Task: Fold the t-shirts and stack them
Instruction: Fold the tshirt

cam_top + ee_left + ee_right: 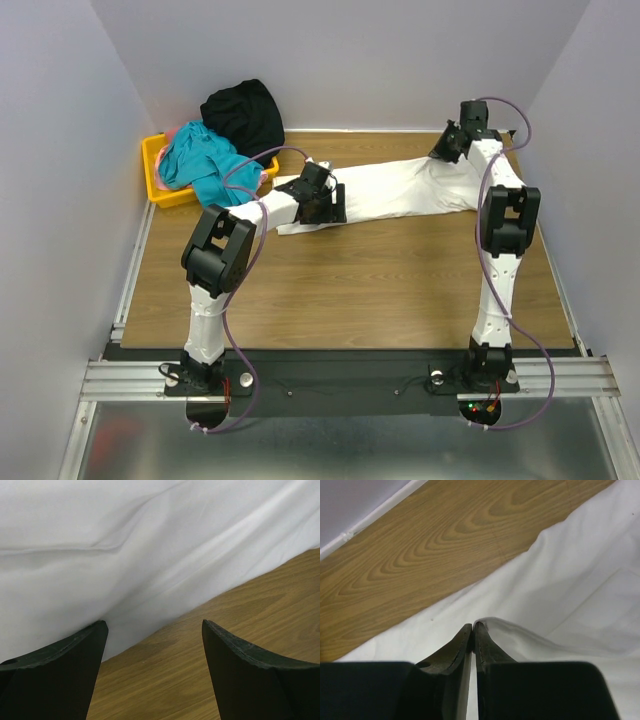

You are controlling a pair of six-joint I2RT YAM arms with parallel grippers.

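A white t-shirt (400, 190) lies stretched in a long band across the far half of the wooden table. My left gripper (322, 203) is open at the shirt's left end; in the left wrist view (155, 630) its fingers straddle bare wood at the shirt's hem (150, 580) and hold nothing. My right gripper (452, 143) is at the shirt's far right end. In the right wrist view (473, 630) its jaws are pressed together on a raised fold of the white shirt (560, 595). More shirts, a teal one (200, 160) and a black one (243, 113), are piled at the back left.
A yellow bin (160, 185) at the back left holds the teal shirt and some pink cloth (176, 132); the black shirt lies heaped behind it. Grey walls close in the table on three sides. Bare wood (380, 280) spans the table's near half.
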